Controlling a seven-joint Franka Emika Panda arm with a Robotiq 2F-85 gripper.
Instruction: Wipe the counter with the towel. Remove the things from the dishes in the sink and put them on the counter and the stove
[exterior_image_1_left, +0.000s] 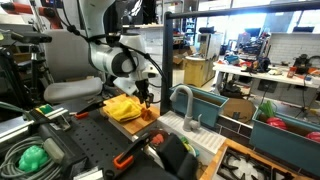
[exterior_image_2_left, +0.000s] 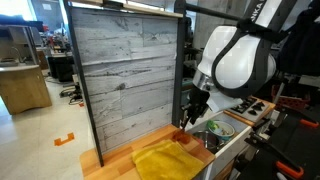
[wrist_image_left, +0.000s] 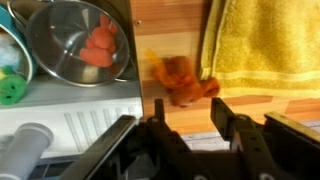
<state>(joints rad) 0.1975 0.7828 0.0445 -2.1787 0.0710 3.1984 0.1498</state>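
Note:
A yellow towel (wrist_image_left: 265, 45) lies flat on the wooden counter (wrist_image_left: 170, 25); it shows in both exterior views (exterior_image_1_left: 122, 107) (exterior_image_2_left: 165, 160). An orange toy (wrist_image_left: 180, 80) lies on the counter beside the towel's edge, next to the sink. My gripper (wrist_image_left: 188, 115) is open and empty, just above and behind the orange toy; it also shows in both exterior views (exterior_image_1_left: 147, 97) (exterior_image_2_left: 193, 112). In the sink, a metal bowl (wrist_image_left: 60, 65) holds a red-orange piece (wrist_image_left: 99, 47). A green piece (wrist_image_left: 11, 90) lies on a dish at the far left.
A grey faucet (wrist_image_left: 28, 140) (exterior_image_1_left: 183, 100) stands by the sink's ribbed white rim (wrist_image_left: 90, 125). A grey wooden back panel (exterior_image_2_left: 125, 75) stands behind the counter. A black work surface with tools and a green object (exterior_image_1_left: 32, 157) lies beside the counter.

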